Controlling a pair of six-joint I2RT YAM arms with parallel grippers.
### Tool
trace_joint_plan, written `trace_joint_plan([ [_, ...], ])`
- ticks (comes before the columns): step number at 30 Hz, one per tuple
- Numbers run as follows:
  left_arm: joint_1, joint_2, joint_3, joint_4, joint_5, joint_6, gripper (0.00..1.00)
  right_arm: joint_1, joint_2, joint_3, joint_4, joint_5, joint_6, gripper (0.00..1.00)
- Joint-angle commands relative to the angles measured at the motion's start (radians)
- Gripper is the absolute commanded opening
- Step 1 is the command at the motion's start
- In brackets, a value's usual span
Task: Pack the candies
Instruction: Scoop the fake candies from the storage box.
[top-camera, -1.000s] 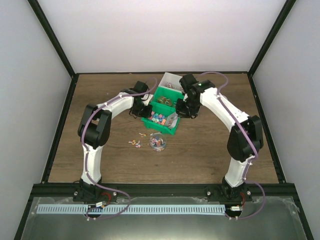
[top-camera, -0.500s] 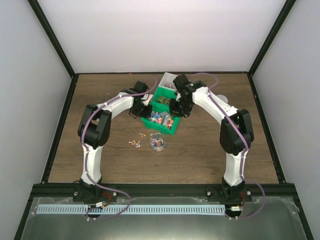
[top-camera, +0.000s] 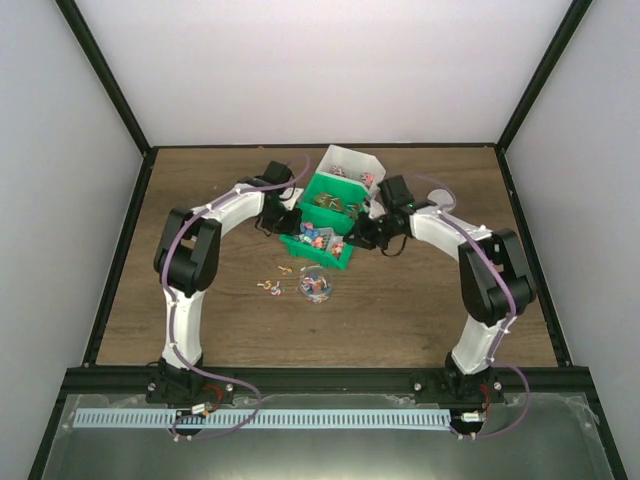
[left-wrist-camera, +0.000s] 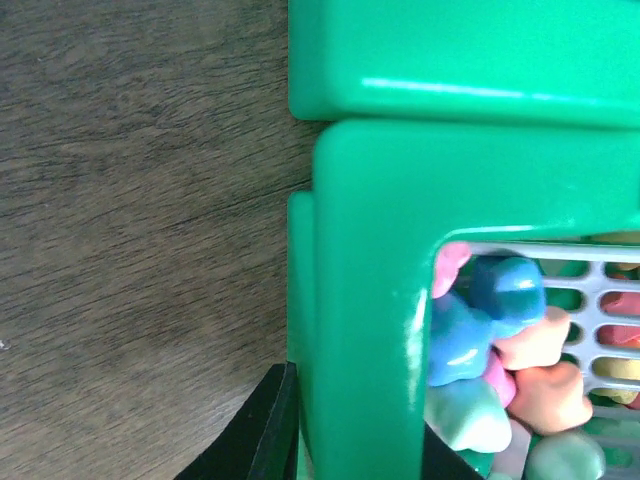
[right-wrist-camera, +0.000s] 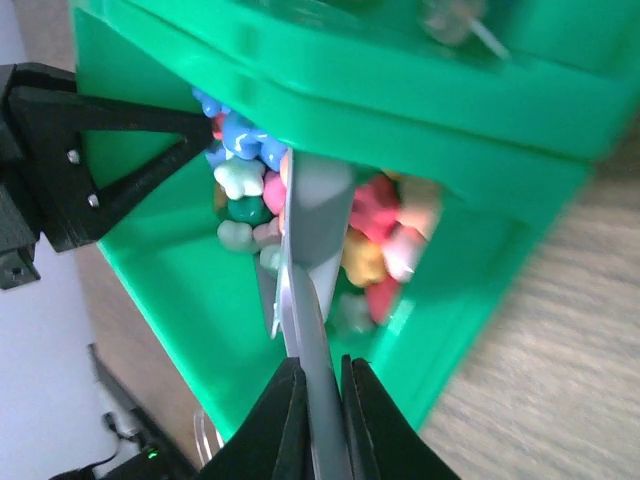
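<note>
Candies (right-wrist-camera: 375, 240): lay heaped in near compartment of green bin (right-wrist-camera: 170, 290), straight ahead of R end effector (right-wrist-camera: 318, 400), pinched narrow on grey scoop (right-wrist-camera: 310, 230) w/ long axis running binward; L end effector (left-wrist-camera: 350, 450) clamped bin wall.

**Top external view.** Even, diffuse light falls from above. The pale walls (top-camera: 300, 70) are bright and almost free of shadow. Shadows on the brown worktop (top-camera: 420, 300) are faint and soft-edged. Detail is coarse, so the candies (top-camera: 315, 238) show only as specks of colour.

**Left wrist view.** The green bin (left-wrist-camera: 370, 300) fills the frame at very close range and is slightly soft. One narrow white glare streak runs along its upper rim and another down its corner. The wood grain at left is clearer.

**Right wrist view.** The grey scoop (right-wrist-camera: 315, 230) is out of focus. The lower right corner is smeared, and the colours are saturated.
</note>
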Motion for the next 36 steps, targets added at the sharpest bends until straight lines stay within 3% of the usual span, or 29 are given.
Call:
trace_joint_plan([
  [1,0.037,-0.014,0.011,0.022,0.03,-0.028,0.18,-0.078,-0.072,-0.194,0.172,-0.195,0.061,0.01],
  [10,0.043,-0.011,0.016,0.022,0.029,-0.032,0.18,-0.105,-0.135,-0.125,0.052,-0.13,-0.029,0.01],
  [36,0.047,-0.014,0.025,0.02,0.032,-0.028,0.18,-0.265,-0.315,-0.261,0.22,-0.252,0.059,0.01],
])
